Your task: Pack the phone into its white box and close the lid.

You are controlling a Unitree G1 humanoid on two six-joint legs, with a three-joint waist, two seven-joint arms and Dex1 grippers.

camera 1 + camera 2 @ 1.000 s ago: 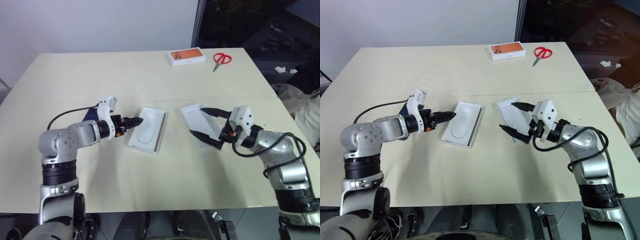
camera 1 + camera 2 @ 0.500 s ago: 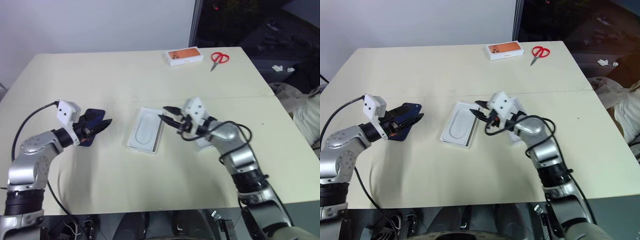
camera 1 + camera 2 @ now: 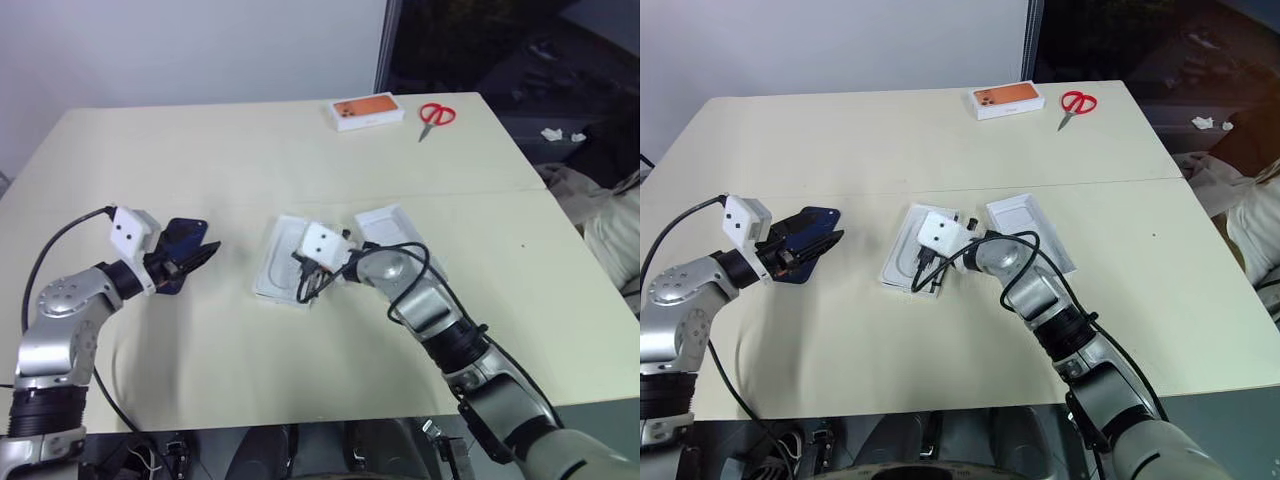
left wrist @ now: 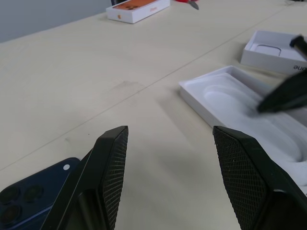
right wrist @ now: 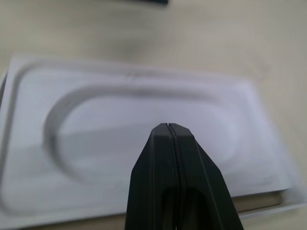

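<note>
- Head views: the table (image 3: 300, 390) is pale cream, with a seam running across its middle. The near half in front of the arms is bare, and so is most of the wide stretch between the seam and the far edge.
- The left gripper (image 3: 195, 257) is at the left of the table, fingers spread and pointing toward the centre. The phone (image 3: 805, 225) lies just by it, partly hidden by the fingers; whether they touch it cannot be told.
- The insert (image 3: 283, 268), white with an oval recess, lies at the centre, well apart from the phone, with bare table between.
- The right gripper (image 3: 303, 285) reaches across from the right, its fingers pressed together over the middle of the insert, pinching nothing.
- The white box (image 3: 1030, 232) lies just right of the insert, open, partly behind the right arm.
- An orange box (image 3: 364, 111) and red scissors (image 3: 436, 116) lie near the far edge, well apart from everything else.
- Left wrist view: the two fingers (image 4: 111, 172) stand wide apart; a corner of the phone with its camera cluster lies beside one of them. Past the gap is open table, then the insert's rim and the white box.
- Right wrist view: the black fingers (image 5: 173, 177) are shut tight, their tip over the insert's oval recess.
</note>
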